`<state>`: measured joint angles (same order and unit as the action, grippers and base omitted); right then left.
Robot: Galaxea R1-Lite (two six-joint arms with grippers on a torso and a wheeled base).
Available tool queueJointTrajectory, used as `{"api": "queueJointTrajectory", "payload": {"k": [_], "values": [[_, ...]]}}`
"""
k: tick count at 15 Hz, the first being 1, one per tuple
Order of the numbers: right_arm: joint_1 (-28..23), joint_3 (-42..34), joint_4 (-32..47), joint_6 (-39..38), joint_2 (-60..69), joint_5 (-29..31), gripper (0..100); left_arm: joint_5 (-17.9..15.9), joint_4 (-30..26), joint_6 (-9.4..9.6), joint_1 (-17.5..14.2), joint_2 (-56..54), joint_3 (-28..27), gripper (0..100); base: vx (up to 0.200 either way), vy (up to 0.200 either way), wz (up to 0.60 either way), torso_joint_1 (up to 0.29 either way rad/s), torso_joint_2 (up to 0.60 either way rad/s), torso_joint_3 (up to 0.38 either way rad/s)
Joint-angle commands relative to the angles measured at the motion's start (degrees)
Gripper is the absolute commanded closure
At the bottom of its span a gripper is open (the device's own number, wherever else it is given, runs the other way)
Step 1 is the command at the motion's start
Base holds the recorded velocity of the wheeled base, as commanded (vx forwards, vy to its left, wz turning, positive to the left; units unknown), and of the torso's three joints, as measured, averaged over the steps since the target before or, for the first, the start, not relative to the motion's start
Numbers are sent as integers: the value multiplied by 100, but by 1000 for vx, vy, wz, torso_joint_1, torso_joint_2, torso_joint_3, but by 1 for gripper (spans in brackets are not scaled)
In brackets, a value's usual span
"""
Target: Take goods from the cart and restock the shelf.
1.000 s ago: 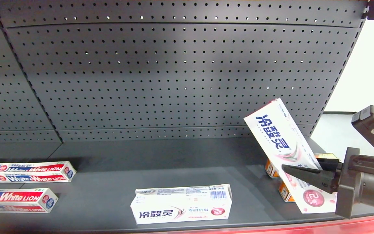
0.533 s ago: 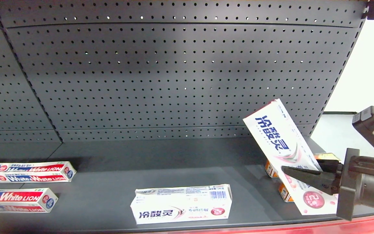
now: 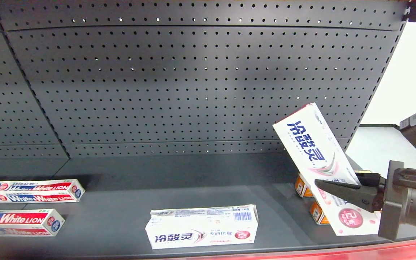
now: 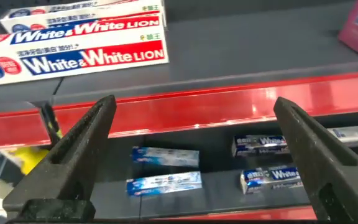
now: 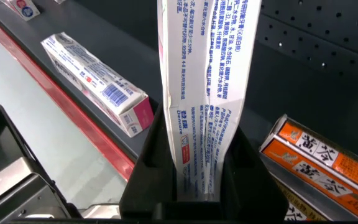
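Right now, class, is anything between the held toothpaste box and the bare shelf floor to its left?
Nothing visible. The right gripper holds the box tilted; bare shelf lies open beside it. Orange boxes sit partly hidden behind it.

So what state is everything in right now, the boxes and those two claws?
right gripper: shut on the held toothpaste box.
held toothpaste box: tilted, clamped near its lower end.
left gripper: open, empty.
white toothpaste box: lying flat mid-shelf, free.
red-and-white boxes: both lying flat at the shelf's left.
orange boxes: lying on the shelf, partly hidden behind the held box.
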<state>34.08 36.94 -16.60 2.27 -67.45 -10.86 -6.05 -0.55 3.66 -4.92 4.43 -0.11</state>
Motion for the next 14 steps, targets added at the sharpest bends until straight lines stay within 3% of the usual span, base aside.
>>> {"api": "queueJointTrajectory", "payload": {"k": [1,3,10,14], "values": [[10,77,-1,2,-66,5,100,-28,11,56,721,-126,2,0,0,0,0,0,0,0],[10,112,-1,-7,-66,-12,100,7,11,-23,475,-425,11,0,0,0,0,0,0,0],[204,543,-396,37,-743,-65,100,25,2,-23,484,-443,2,0,0,0,0,0,0,0],[432,1527,-387,63,-1464,137,100,25,2,-23,484,-443,2,0,0,0,0,0,0,0]]}}
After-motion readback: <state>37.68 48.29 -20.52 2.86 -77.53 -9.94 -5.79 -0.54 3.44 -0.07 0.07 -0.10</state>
